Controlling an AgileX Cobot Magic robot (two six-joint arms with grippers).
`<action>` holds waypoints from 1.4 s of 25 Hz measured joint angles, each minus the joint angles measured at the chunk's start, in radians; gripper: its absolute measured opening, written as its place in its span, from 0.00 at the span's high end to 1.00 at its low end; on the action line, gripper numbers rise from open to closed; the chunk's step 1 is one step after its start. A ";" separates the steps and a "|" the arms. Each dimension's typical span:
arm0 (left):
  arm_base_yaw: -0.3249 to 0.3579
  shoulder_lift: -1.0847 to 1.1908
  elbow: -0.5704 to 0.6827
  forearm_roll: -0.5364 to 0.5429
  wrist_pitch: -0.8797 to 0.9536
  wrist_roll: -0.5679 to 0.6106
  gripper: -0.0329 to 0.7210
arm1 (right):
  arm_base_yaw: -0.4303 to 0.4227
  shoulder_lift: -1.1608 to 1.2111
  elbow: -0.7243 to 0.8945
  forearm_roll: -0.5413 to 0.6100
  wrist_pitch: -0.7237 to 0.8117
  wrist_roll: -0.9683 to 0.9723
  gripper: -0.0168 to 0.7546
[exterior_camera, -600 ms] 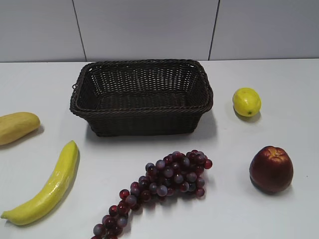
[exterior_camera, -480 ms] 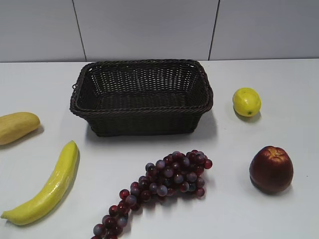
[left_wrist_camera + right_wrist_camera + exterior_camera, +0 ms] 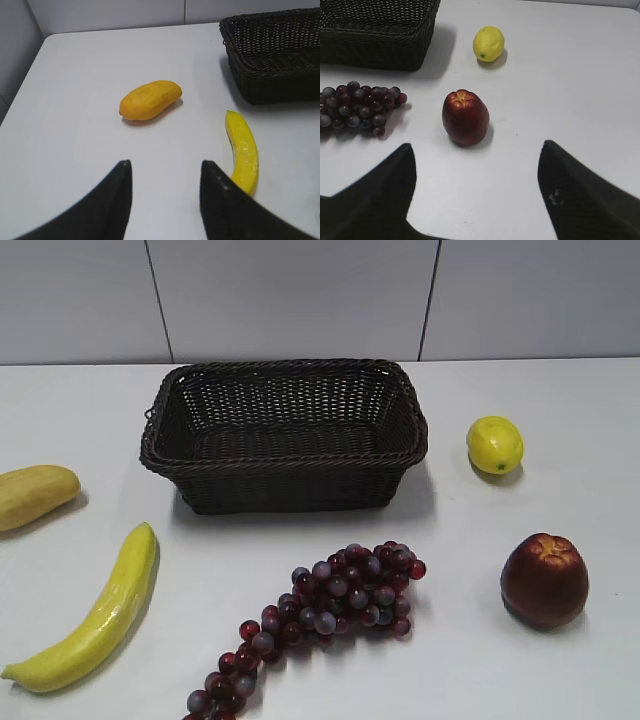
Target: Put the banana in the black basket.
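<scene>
The banana (image 3: 95, 615) lies on the white table at the front left, long and yellow-green; it also shows in the left wrist view (image 3: 242, 150). The black basket (image 3: 285, 475) stands at the back middle, empty; its corner shows in the left wrist view (image 3: 272, 85) and the right wrist view (image 3: 375, 45). My left gripper (image 3: 166, 167) is open and empty, above the table, with the banana just right of its right finger. My right gripper (image 3: 477, 152) is open and empty, near a red apple (image 3: 465, 117). Neither gripper shows in the exterior view.
A stubby yellow-orange fruit (image 3: 32, 495) lies at the left edge, also in the left wrist view (image 3: 149, 100). A bunch of purple grapes (image 3: 320, 610) lies in front of the basket. A lemon (image 3: 494, 444) and the apple (image 3: 543, 580) sit on the right.
</scene>
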 joint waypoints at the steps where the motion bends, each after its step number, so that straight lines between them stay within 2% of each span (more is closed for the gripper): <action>1: 0.000 0.000 0.000 0.000 0.000 0.000 0.38 | 0.000 0.000 0.000 0.000 0.000 0.000 0.24; 13: 0.000 0.038 -0.003 0.000 0.011 0.000 0.38 | 0.000 0.000 0.000 0.000 0.000 0.000 0.24; 20: 0.000 0.322 -0.059 -0.001 0.015 0.000 0.38 | 0.000 0.000 0.000 0.000 0.000 0.000 0.24; 33: 0.000 0.822 -0.234 -0.017 -0.013 0.008 0.38 | 0.000 0.000 0.000 0.000 0.000 0.000 0.24; 35: -0.018 0.892 -0.243 -0.016 -0.020 0.010 0.38 | 0.000 0.000 0.000 0.000 0.000 0.000 0.24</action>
